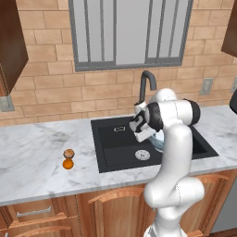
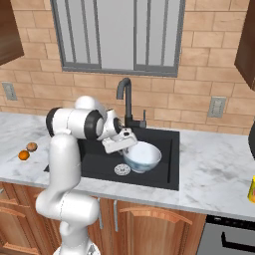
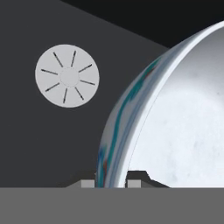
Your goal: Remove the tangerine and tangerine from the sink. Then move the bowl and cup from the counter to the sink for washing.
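Note:
The white, bluish-tinted bowl (image 2: pixel 143 155) is inside the black sink (image 2: pixel 161 134), beside the silver drain (image 2: pixel 122 170). My gripper (image 2: pixel 124 145) is shut on the bowl's near rim. In the hand view the rim (image 3: pixel 120 131) runs down between my two fingertips (image 3: pixel 89 183). From the left, the arm hides most of the bowl (image 1: pixel 157 140), and the gripper (image 1: pixel 140 134) sits over the sink (image 1: pixel 113 146). The tangerine and a small bun (image 1: pixel 68 158) lie together on the counter (image 1: pixel 32 152) left of the sink, the tan one behind the orange one. The yellow cup (image 2: pixel 252 190) stands at the far right counter edge.
The dark curved faucet (image 2: pixel 126 99) rises behind the sink, close to my hand. A brick wall and a window back the counter. The drain disc (image 3: pixel 67 75) lies on the sink floor left of the bowl.

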Motion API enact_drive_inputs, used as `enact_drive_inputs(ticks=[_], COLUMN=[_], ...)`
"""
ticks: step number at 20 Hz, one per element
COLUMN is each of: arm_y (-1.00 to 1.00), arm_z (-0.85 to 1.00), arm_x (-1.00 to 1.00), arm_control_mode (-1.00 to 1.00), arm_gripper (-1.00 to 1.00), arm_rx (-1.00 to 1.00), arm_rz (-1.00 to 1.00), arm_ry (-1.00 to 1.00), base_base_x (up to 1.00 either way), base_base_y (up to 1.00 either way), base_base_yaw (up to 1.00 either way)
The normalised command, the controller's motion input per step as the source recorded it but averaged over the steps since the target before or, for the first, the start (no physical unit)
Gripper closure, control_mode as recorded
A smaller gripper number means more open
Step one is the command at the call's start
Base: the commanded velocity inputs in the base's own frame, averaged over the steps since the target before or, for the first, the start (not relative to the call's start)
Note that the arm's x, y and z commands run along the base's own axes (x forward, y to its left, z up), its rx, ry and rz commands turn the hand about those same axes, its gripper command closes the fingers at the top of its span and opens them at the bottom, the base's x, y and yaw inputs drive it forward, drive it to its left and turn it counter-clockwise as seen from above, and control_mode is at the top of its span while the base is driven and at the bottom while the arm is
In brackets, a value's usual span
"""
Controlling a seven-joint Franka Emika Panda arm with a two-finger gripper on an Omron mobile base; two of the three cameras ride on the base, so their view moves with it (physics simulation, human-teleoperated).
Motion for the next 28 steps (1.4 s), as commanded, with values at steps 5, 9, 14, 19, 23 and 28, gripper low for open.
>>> enact_drive_inputs(ticks=[5,9,14,19,23,28], arm_y=[-0.13,-0.12,-0.09,-0.1,-0.11,-0.11], arm_z=[-0.19,-0.18,-0.19,-0.19,-0.18,-0.18], arm_x=[0.16,0.18,0.19,0.18,0.18,0.16], arm_control_mode=[-1.0,-1.0,-1.0,-1.0,-1.0,-1.0], arm_gripper=[1.0,1.0,1.0,1.0,1.0,1.0], arm_rx=[0.0,0.0,0.0,-0.02,-0.04,-0.06], arm_rz=[0.0,0.0,0.0,0.0,0.0,0.0], arm_ry=[0.0,0.0,0.0,-0.01,-0.02,-0.02], base_base_x=[0.0,0.0,0.0,0.0,0.0,0.0], base_base_y=[0.0,0.0,0.0,0.0,0.0,0.0], base_base_yaw=[0.0,0.0,0.0,0.0,0.0,0.0])
